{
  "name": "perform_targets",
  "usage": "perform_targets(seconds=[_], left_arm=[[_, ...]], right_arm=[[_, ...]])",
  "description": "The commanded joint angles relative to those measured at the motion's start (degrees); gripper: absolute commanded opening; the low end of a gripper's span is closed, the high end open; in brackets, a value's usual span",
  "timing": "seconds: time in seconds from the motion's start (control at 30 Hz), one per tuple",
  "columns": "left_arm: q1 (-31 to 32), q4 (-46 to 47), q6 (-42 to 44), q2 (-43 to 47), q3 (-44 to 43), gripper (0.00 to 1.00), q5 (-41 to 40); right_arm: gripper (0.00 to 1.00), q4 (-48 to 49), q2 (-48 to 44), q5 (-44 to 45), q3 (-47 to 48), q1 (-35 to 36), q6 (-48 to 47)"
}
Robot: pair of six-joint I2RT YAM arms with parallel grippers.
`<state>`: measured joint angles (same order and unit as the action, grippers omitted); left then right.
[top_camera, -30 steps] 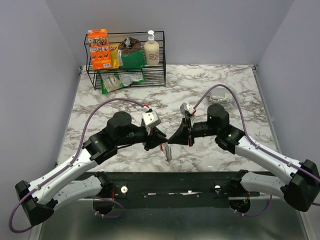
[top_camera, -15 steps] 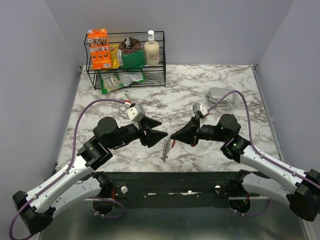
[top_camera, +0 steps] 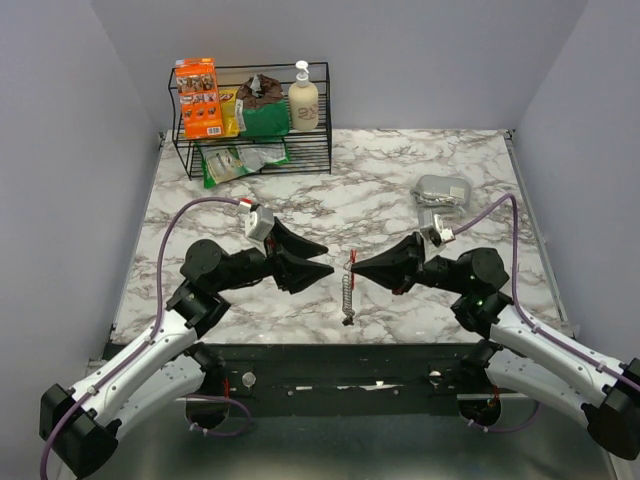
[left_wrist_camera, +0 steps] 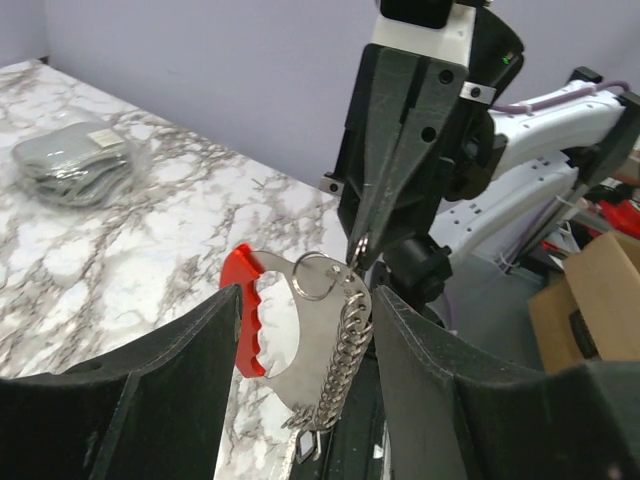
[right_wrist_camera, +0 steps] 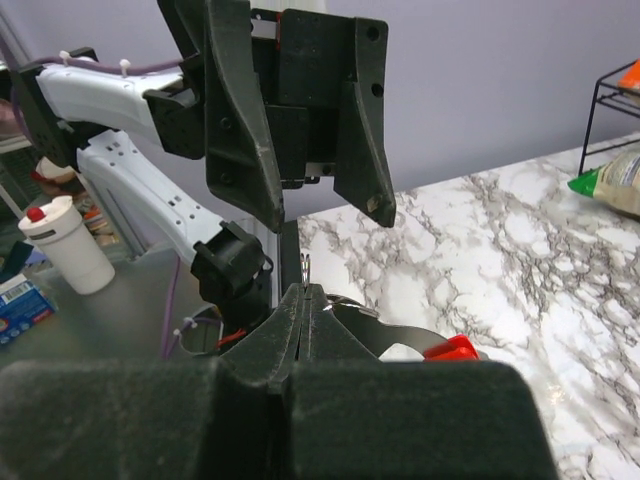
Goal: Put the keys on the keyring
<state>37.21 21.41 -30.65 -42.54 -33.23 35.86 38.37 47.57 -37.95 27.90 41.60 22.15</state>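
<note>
**Item 1. Keyring** (top_camera: pixel 347 290). It is off the table (top_camera: pixel 400 165), hanging at 6 o'clock from the table's middle, between the two grippers. It is a flat D-shaped piece with a curved, ridged red side (left_wrist_camera: pixel 240 312) and a gray metal side (left_wrist_camera: pixel 340 358). A small wire ring (left_wrist_camera: pixel 316 277) sits at its top end. It hangs long-end down with the red part uppermost.

**Item 2. Right gripper** (top_camera: pixel 356 266). It sits at 3 o'clock of the keyring, pointing toward 9. Its fingers (right_wrist_camera: pixel 270 340) are pressed together with no gap. They pinch the small wire ring, and the keyring hangs from that pinch.

**Item 3. Left gripper** (top_camera: pixel 330 258). It sits at 9 o'clock of the keyring, pointing toward 3, tip to tip with the right gripper. Its fingers (left_wrist_camera: pixel 150 400) are spread wide and hold nothing. In the left wrist view the keyring hangs in the gap between them, just beyond the tips. The top view shows a narrow gap between tips and keyring, so they are near but not touching.

**Item 4. Wire rack** (top_camera: pixel 328 140). It stands at 11 o'clock on the table, against the back wall. The upper shelf holds an orange box (top_camera: pixel 197 98), a green bag (top_camera: pixel 262 118) and a pump bottle (top_camera: pixel 303 100). The lower shelf holds a pale packet (top_camera: pixel 240 158).

**Item 5. Gray pouch** (top_camera: pixel 442 192). It lies flat on the table at 2 o'clock, well apart from the keyring.
</note>
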Motion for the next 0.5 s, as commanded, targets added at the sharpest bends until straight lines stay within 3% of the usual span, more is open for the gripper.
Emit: perform_targets(seconds=[0.0,0.47], left_arm=[[-0.1,9.4,-3.2,-1.4,0.3,0.63,8.2],[1.3,13.3,-3.5,-4.3,0.2,0.59,8.5]], right_arm=[[0.01,7.5,-0.6,0.9,-0.7,-0.1,2.6],[0.01,21.0,5.4,-2.6,-1.4,-0.1,10.5]])
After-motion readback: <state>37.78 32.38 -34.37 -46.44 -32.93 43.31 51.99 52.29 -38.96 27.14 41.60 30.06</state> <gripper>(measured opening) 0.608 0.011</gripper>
